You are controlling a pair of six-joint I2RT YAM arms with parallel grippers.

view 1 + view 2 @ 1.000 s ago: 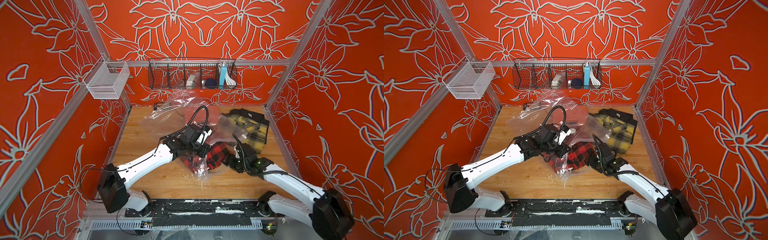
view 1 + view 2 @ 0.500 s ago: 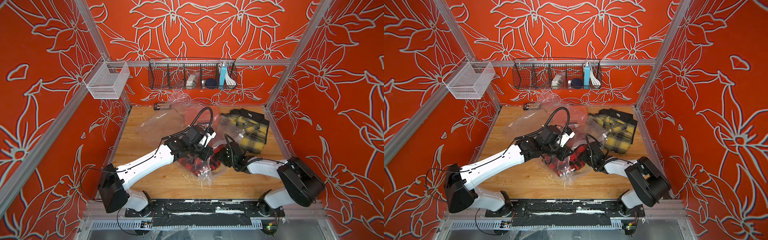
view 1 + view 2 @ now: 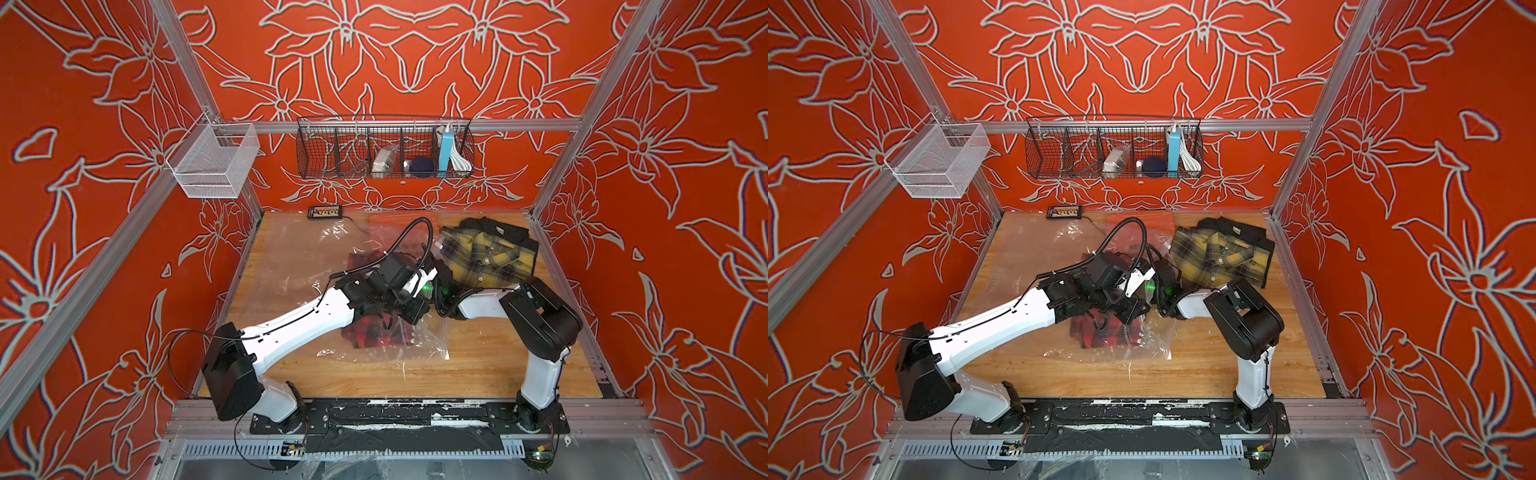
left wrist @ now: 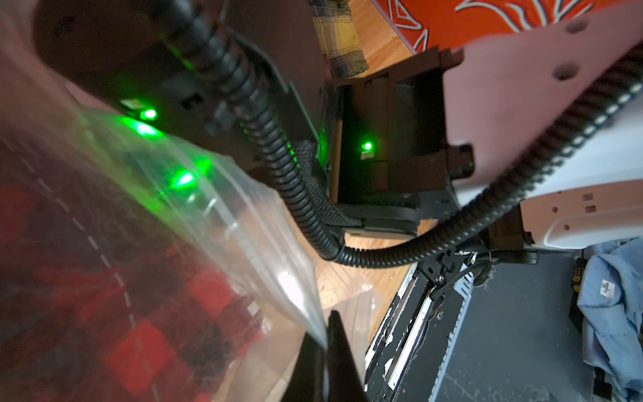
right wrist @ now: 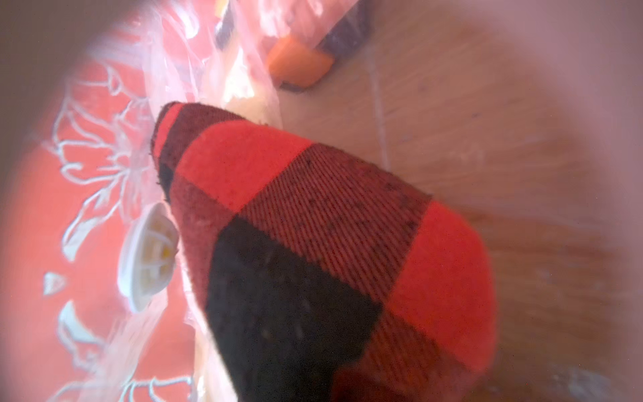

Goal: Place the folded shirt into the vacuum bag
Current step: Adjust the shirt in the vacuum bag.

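While the red-and-black checked folded shirt lay partly inside the clear crinkly vacuum bag on the wooden table, its raised fold pointed toward the round white valve cap. The left tool was clamped on bag film. The right tool's grip, hidden behind fabric, could not be told.

Centre: left arm and right arm meet over vacuum bag and red plaid shirt; we find no gap.
Upper right: yellow plaid shirt blocks.
Lower edge: bare table, we pass freely.
Upper left: flat bag film and a small black box with a cable.
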